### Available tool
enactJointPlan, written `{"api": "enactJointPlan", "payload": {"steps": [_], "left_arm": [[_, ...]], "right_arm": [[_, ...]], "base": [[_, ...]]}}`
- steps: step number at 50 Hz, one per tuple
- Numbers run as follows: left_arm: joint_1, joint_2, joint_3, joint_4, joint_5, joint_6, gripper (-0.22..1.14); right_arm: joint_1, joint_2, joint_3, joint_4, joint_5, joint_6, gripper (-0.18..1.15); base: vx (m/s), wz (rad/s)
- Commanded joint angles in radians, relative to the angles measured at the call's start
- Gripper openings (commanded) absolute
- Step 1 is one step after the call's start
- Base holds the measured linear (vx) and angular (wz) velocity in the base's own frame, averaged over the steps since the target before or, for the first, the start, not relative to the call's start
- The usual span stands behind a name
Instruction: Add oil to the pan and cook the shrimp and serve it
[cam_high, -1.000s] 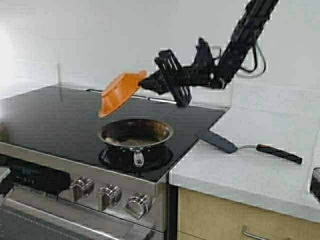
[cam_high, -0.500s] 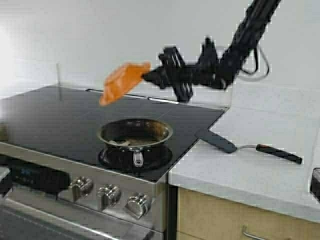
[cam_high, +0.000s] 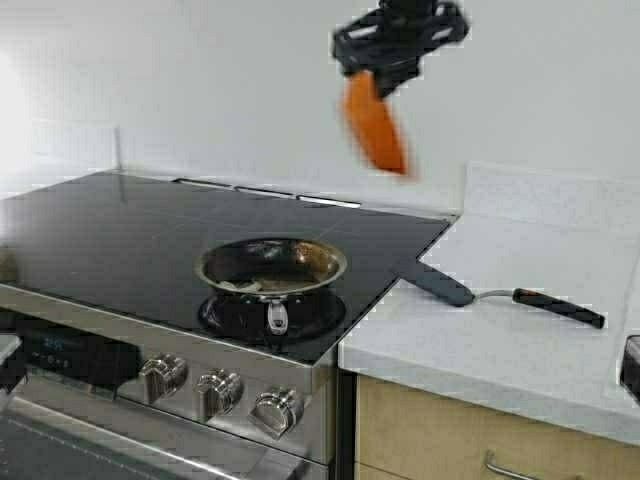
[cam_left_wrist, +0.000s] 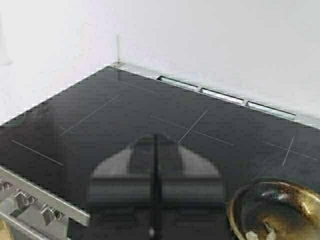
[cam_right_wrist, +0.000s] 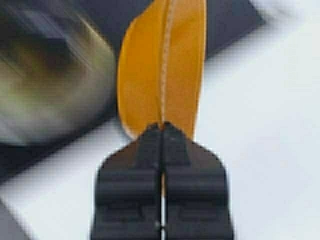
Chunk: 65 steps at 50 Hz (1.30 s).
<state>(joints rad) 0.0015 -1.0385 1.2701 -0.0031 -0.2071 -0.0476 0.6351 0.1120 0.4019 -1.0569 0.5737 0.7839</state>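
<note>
— Well, going left to right: our left pincer (cam_left_wrist: 156, 200) sits high over the stove (cam_high: 120, 230) with its jaws pressed together on nothing. We judge it harmless there unless it drifts toward the pan (cam_high: 271, 267).

— And the pan sits on the front burner with the shrimp (cam_high: 245, 285) lying pale inside it. We can't see any oil jug.

— Then our right pincer (cam_high: 372, 72), up high, is clamped on the rim of the orange bowl (cam_high: 375, 125), which hangs edge-down over the stove's right edge.

— That's our worry: so thin a grip on a swinging bowl could slip, dropping it onto the glass top or near the spatula (cam_high: 500, 296) on the counter (cam_high: 520, 350).
</note>
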Motion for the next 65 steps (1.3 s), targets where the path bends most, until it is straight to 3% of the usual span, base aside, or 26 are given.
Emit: {"api": "enactJointPlan", "payload": {"steps": [1, 9, 16, 34, 48, 65], "left_arm": [[0.0, 0.005, -0.012, -0.002, -0.005, 0.0, 0.03], [0.0, 0.003, -0.012, -0.002, -0.005, -0.014, 0.03], [0.0, 0.003, -0.011, -0.002, -0.005, -0.021, 0.03], [0.0, 0.003, -0.012, -0.002, -0.005, -0.021, 0.03], [0.0, 0.003, -0.011, -0.002, -0.005, -0.02, 0.03], [0.0, 0.008, -0.008, -0.002, -0.005, -0.017, 0.03]], "right_arm": [[-0.011, -0.055, 0.066, -0.075, 0.314, -0.08, 0.07], [-0.115, -0.08, 0.16, -0.229, 0.451, -0.04, 0.07], [-0.296, -0.06, 0.187, -0.287, 0.485, -0.009, 0.06], [-0.687, 0.215, 0.069, -0.402, 0.379, 0.031, 0.06], [-0.732, 0.463, -0.051, -0.405, 0.364, 0.055, 0.06], [-0.729, 0.543, -0.16, -0.414, 0.308, 0.035, 0.06]], "base": [[0.0, 0.0], [0.0, 0.0], [0.0, 0.0], [0.0, 0.0], [0.0, 0.0], [0.0, 0.0]]}}
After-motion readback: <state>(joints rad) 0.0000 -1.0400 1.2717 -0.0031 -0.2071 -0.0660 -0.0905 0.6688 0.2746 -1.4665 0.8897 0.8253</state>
